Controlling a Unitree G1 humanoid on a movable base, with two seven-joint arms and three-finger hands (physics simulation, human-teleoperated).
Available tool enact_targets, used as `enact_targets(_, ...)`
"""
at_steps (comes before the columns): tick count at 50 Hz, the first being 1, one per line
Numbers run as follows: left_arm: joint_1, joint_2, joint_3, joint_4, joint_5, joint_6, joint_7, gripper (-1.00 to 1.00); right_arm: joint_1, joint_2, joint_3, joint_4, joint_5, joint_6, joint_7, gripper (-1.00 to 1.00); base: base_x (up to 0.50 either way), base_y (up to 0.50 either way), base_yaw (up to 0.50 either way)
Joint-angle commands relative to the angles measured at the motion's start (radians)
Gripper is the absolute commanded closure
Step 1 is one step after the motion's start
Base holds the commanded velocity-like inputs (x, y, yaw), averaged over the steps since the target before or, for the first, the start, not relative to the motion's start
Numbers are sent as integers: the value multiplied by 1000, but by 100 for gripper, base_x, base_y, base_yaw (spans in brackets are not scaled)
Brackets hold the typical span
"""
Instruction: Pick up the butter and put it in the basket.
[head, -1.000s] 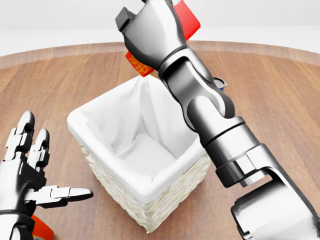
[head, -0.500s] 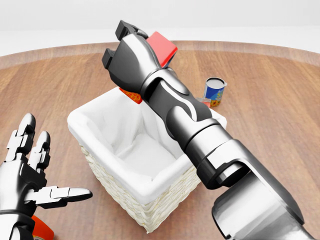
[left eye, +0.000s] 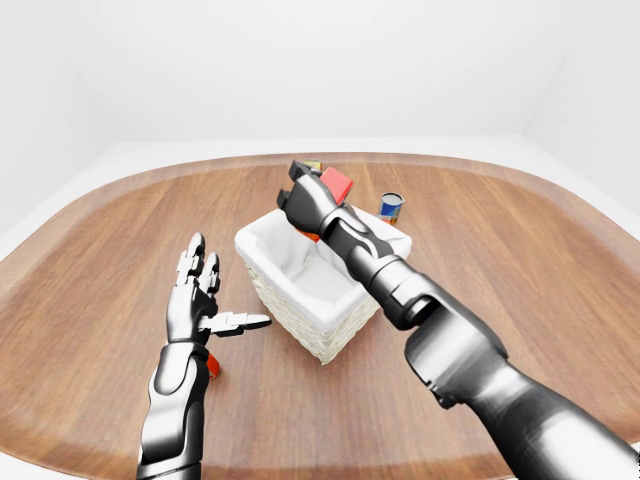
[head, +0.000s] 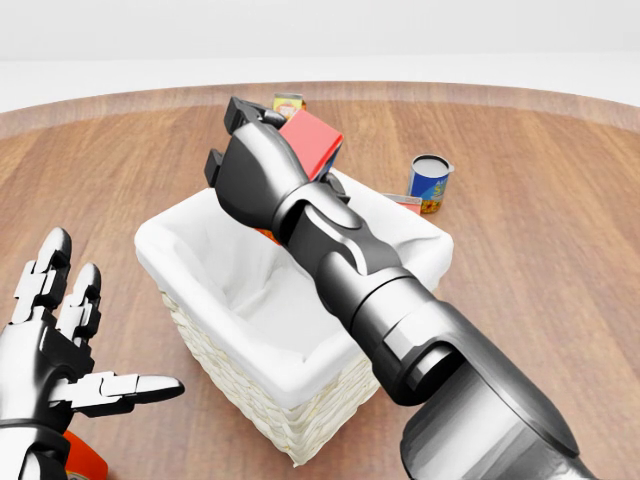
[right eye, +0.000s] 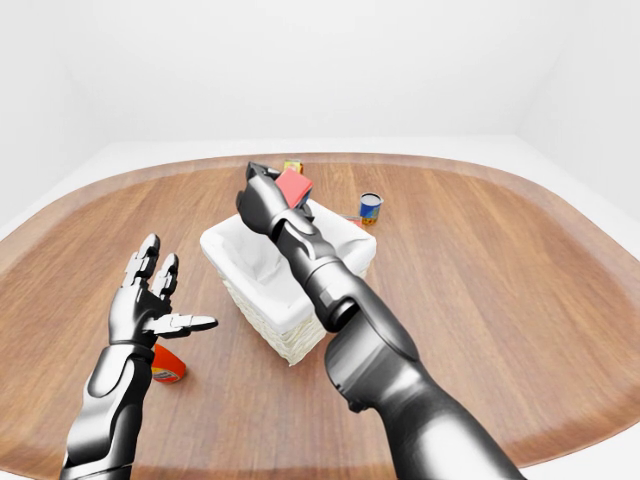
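Butter (head: 312, 143), a red box, sits clamped in the fingers (head: 232, 112) of our right hand (head: 262, 172), held above the white-lined basket (head: 196, 226) at its upper rim. Our left hand (head: 55, 352) hovers well to the basket's left with fingers spread, holding nothing. Beyond the right fingers, a blue can (head: 430, 183) stands on the wooden counter (head: 540, 220).
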Motion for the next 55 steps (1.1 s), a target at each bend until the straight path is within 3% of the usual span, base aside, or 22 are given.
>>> enact_targets(1, -2, 1, 1, 4, -2, -1, 0, -100, -4, 18, 25, 29, -21, 5, -42, 100, 0, 0, 0)
enact_targets(31, -4, 3, 3, 20, -4, -13, -2, -100, 49, 32, -70, 127, -21, 5, -79, 100, 0, 0, 0)
enact_targets(55, -1, 5, 9, 18, -12, -12, -6, -100, 89, 74, -42, 147, -21, 5, -90, 100, 0, 0, 0)
